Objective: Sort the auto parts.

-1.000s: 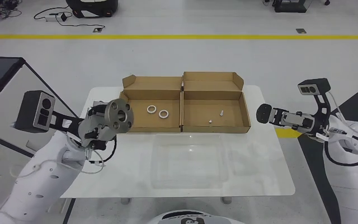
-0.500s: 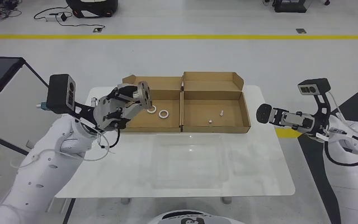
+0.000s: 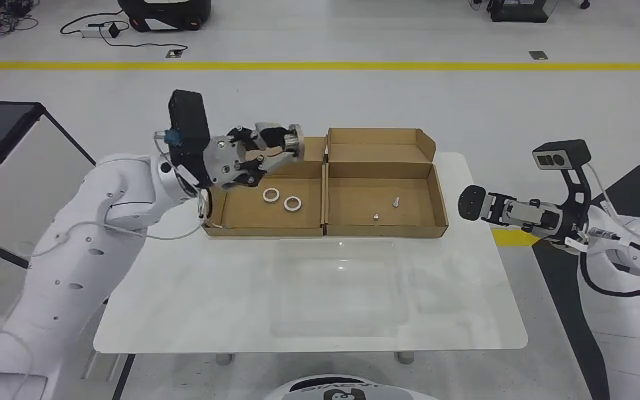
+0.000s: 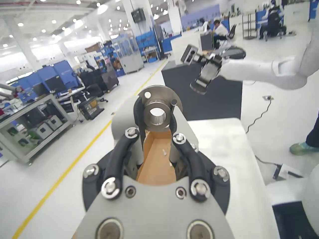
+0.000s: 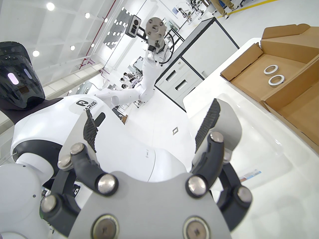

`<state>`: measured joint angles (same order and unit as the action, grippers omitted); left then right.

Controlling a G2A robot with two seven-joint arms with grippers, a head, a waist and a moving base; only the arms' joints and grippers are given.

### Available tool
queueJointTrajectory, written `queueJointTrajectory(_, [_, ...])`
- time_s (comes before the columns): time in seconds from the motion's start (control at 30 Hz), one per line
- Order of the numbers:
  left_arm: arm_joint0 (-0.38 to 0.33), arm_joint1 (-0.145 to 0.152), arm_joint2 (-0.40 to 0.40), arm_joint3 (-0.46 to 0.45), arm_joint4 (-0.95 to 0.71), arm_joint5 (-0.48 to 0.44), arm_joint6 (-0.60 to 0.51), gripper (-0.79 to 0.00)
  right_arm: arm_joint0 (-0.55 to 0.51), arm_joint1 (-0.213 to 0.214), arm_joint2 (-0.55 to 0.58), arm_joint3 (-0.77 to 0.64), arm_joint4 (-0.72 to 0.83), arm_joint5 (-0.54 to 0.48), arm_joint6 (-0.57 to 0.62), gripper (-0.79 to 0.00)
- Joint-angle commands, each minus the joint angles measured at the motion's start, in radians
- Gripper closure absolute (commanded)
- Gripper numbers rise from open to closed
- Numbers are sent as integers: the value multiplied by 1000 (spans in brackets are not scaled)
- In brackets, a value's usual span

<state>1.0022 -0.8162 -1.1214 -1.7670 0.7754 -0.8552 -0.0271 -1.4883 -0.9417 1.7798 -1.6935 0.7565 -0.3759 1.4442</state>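
My left gripper (image 3: 284,139) is shut on a round metal flange (image 3: 294,134) with a centre bore, held in the air above the back rim of the left cardboard box (image 3: 245,208). In the left wrist view the flange (image 4: 155,111) sits clamped between the black fingers (image 4: 137,115). Two white rings (image 3: 270,195) (image 3: 292,204) lie in that box. The right cardboard box (image 3: 420,215) holds two small white parts (image 3: 396,200) (image 3: 376,215). My right gripper (image 3: 468,203) hangs open beyond the table's right side, and in its own view the gripper (image 5: 149,125) has nothing between its fingers.
A clear plastic tray (image 3: 340,290) lies on the white table (image 3: 470,300) in front of the boxes. The box lids (image 3: 380,142) stand open at the back. A dark cabinet (image 3: 20,125) stands off the table's left side.
The left arm has swung from the table's left side down and toward the back of the left box, carrying the flange. The right arm has kept still.
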Motion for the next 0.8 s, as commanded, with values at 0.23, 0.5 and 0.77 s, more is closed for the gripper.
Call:
queueJointTrajectory(0.23, [-32, -28, 108, 76, 137, 68, -139, 0, 0, 0, 0, 0, 0, 0, 0, -785])
queueJointTrajectory(0.5, [-105, -58, 185, 173, 256, 135, -246, 0, 0, 0, 0, 0, 0, 0, 0, -785])
queueJointTrajectory(0.77, [-142, -66, 206, 280, 351, 108, -364, 0, 0, 0, 0, 0, 0, 0, 0, -785])
